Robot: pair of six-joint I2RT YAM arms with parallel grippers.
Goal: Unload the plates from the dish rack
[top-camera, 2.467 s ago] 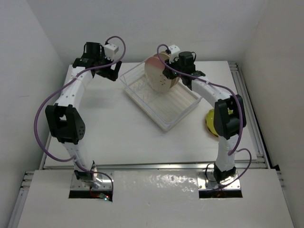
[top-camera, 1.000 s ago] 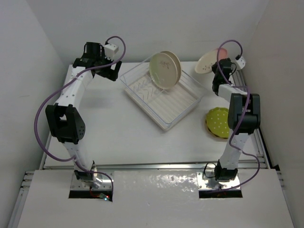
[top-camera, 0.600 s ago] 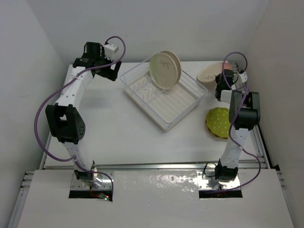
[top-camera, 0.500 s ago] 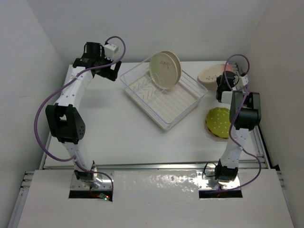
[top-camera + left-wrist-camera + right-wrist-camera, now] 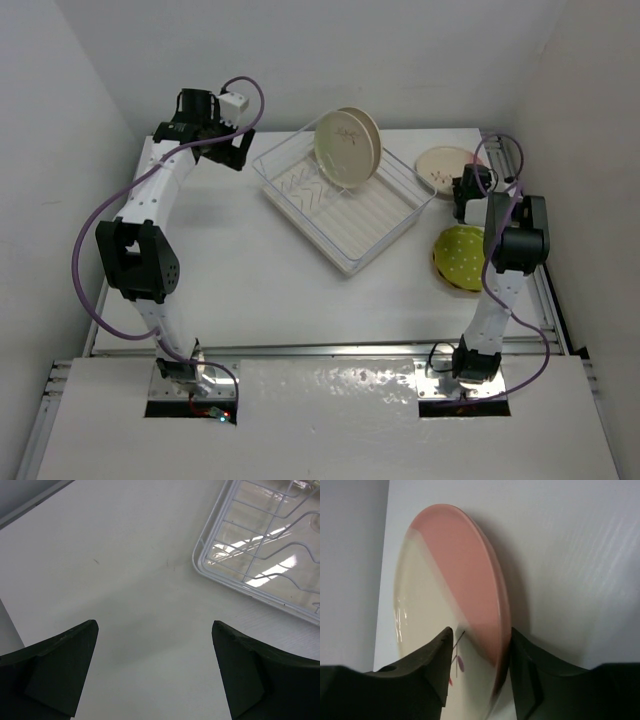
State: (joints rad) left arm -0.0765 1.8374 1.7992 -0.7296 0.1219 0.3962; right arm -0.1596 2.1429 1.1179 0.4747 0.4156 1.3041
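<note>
Dish rack (image 5: 372,226) holds 2 standing plates (image 5: 342,148).

Rack (image 5: 352,226) holds two upright plates (image 5: 345,148); pink plate (image 5: 443,160), dotted plate (image 5: 458,262) outside.

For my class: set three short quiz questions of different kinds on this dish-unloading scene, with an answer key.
1. True or false: the dish rack is empty.
2. Which arm's fingers straddle the rim of the pink-and-cream plate?
3. The dotted green plate lies: A) in the rack; B) on the table, right of the rack; C) between the left fingers.
Key: 1 false; 2 the right fingers; 3 B.
</note>
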